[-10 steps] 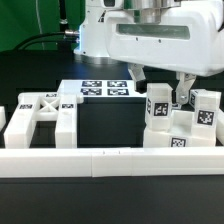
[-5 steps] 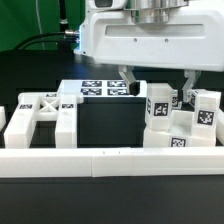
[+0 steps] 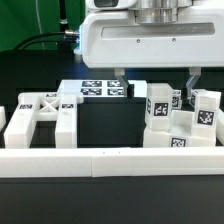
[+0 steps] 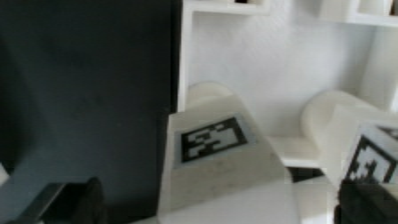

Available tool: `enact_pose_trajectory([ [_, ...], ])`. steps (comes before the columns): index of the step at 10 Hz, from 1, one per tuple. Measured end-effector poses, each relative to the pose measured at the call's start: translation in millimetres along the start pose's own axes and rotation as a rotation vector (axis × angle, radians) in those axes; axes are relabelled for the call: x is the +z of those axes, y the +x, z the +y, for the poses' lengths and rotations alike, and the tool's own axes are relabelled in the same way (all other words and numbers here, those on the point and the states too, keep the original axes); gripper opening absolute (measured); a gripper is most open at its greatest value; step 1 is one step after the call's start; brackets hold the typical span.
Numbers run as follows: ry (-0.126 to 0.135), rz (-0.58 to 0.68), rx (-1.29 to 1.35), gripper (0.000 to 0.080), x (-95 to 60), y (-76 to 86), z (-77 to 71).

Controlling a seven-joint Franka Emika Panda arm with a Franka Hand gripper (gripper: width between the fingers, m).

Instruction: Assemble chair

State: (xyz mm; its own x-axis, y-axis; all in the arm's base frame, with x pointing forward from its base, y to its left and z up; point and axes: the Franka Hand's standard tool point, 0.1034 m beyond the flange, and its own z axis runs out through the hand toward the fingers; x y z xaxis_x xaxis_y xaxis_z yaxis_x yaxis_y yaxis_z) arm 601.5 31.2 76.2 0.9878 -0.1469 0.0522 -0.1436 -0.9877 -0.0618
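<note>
Chair posts (image 3: 178,122) stand on your black table (image 3: 105,125), just beside the marker board (image 3: 103,88); green backdrop (image 3: 20,15) behind that board. Your gripper (image 3: 155,78) hangs over the posts, jaws wide apart, holding nothing.

The black table (image 3: 105,125) carries the marker board (image 3: 105,88) beside my fingers (image 3: 190,78) and tagged posts (image 3: 160,110) beneath them. A white frame (image 3: 40,115) rests well apart from them, behind the border rail (image 3: 110,160).

On the exterior view's left of the tall post (image 3: 158,108) — bare table (image 3: 105,128), passable. On its right, packed chair blocks (image 3: 205,112); in front — a rail (image 3: 100,160).
</note>
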Motion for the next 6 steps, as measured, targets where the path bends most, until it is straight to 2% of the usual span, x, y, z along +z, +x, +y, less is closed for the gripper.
enact_pose_trajectory([
  [2,0.000,0.000,-0.014,0.0626,-0.1,0.3,1.4],
  [4,0.000,0.000,-0.012,0.0282,0.0,0.3,1.6],
  [6,0.000,0.000,0.016,0.0285,0.1,0.2,1.8],
])
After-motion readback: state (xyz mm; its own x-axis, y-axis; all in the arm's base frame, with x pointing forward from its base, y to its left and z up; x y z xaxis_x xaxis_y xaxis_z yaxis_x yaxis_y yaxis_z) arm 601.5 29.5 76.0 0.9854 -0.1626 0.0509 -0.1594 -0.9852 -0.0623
